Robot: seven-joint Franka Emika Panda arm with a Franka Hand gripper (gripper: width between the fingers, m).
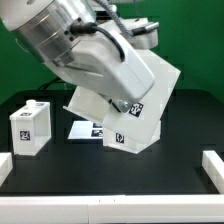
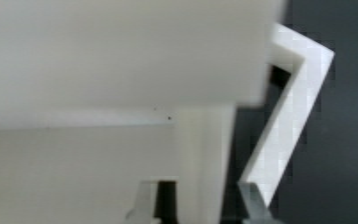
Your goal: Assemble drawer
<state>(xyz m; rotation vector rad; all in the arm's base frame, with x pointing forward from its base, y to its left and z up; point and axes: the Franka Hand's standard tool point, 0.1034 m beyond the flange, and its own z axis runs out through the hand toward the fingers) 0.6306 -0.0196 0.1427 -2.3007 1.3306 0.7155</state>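
Note:
The large white casing (image 1: 140, 115) is held tilted in the air above the black table, with tags on its faces. My gripper (image 1: 127, 100) reaches down onto its upper side. In the wrist view the gripper (image 2: 202, 203) has one of the casing's (image 2: 87, 90) white walls (image 2: 197, 150) between its two dark fingers (image 2: 165, 203), so it is shut on that wall. A thin white edge (image 2: 291, 100) of the casing stands over the dark table. The shallow drawer tray is partly in view.
A small white block (image 1: 30, 126) with tags stands at the exterior view's left. The marker board (image 1: 85, 130) lies flat beside the casing. White rails lie at the front left (image 1: 5, 167) and front right (image 1: 213, 166).

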